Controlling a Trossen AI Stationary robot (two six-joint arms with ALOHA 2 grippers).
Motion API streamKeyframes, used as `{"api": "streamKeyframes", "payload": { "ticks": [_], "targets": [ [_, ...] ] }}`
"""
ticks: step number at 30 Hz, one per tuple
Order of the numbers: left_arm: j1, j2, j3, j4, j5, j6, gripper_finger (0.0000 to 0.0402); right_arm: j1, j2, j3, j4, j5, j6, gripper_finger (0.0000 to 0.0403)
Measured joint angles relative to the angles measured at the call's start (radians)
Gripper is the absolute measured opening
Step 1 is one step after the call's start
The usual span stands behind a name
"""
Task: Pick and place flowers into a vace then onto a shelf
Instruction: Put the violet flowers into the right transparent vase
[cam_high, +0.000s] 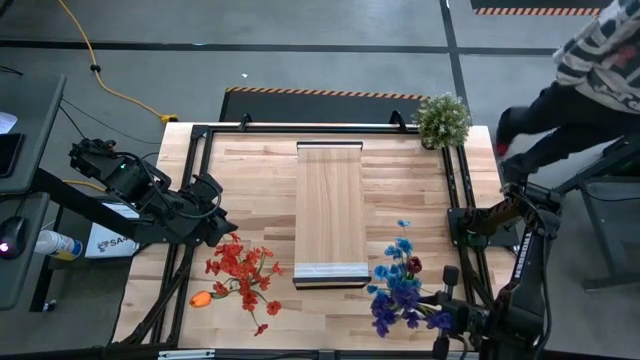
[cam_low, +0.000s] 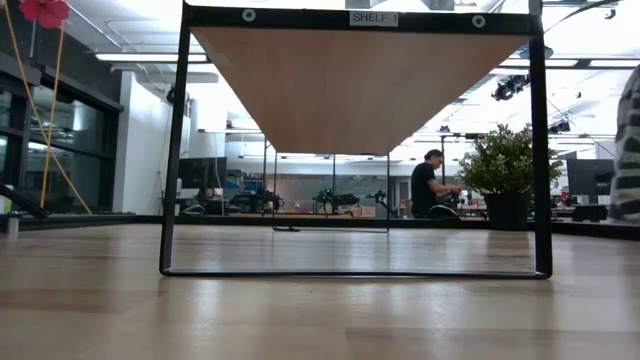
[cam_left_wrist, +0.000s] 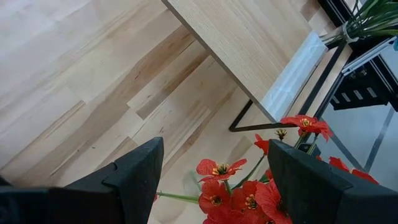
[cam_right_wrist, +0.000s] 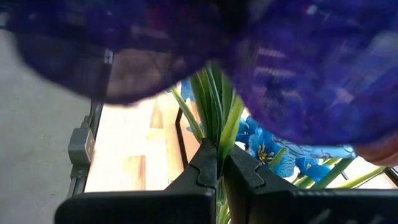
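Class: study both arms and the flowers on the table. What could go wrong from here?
1. The open left gripper straddles several thin red flowers; closing could catch heads, not one stem.
2. The shut right gripper pinches green stems under the blue and purple flowers, whose blooms block its camera.
3. No vase shows anywhere.

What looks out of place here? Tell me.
No vase shows anywhere. The red flowers stand upright under the open left gripper. The right gripper is shut on the blue flowers' stems. The shelf is bare.
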Motion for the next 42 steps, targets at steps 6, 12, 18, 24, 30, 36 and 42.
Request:
{"api": "streamKeyframes", "payload": {
  "ticks": [6,12,18,24,30,36,42],
  "targets": [
    [0.0,0.0,0.0,0.0,0.0,0.0,0.0319,-0.001,0.0,0.0,-0.023,-0.015,0.02,0.0],
    [0.0,0.0,0.0,0.0,0.0,0.0,0.0321,-0.002,0.0,0.0,-0.029,-0.018,0.024,0.0],
    [0.0,0.0,0.0,0.0,0.0,0.0,0.032,-0.004,0.002,-0.021,0.004,-0.012,0.031,0.0],
    [0.0,0.0,0.0,0.0,0.0,0.0,0.032,-0.013,-0.015,-0.158,0.176,0.012,0.004,0.0],
    [0.0,0.0,0.0,0.002,0.001,0.0,0.0321,-0.014,-0.078,-0.199,0.226,0.017,-0.008,0.0],
    [0.0,0.0,0.0,0.003,0.001,0.0,0.0319,-0.011,-0.104,-0.199,0.223,0.002,-0.012,0.0001],
    [0.0,0.0,0.0,0.003,-0.004,0.0,0.0321,-0.014,-0.103,-0.199,0.217,-0.045,0.021,0.0012]
  ]
}}
